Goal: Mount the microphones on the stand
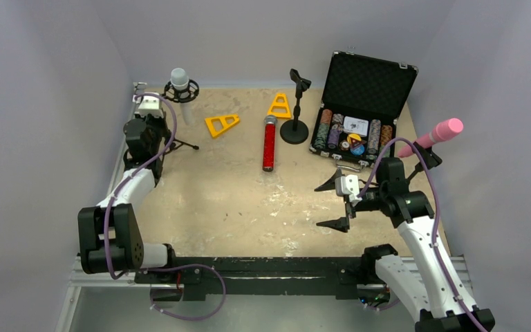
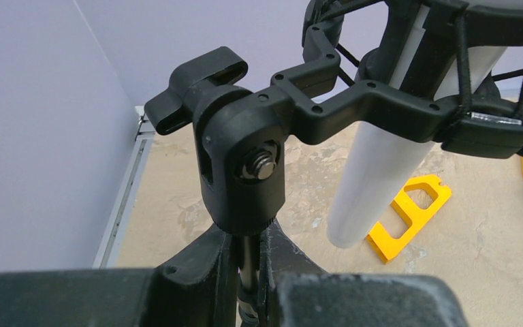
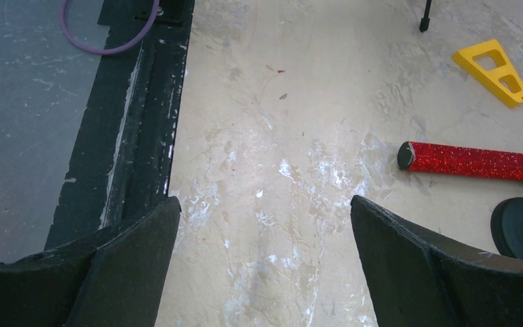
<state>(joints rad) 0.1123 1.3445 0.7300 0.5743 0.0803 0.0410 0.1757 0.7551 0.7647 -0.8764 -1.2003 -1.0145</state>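
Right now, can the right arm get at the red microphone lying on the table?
Probably yes: the right gripper hangs open and empty, and only bare tabletop lies between it and the red microphone.

No lettering reads anywhere; the white card [image 1: 355, 125] in the chip case [image 1: 370, 86] is too small to make out.

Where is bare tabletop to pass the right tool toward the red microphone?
Free: the wide patch between left arm, right tool, red microphone and near rail. Crowded: the back, with yellow triangles, round-base stand and chip case.
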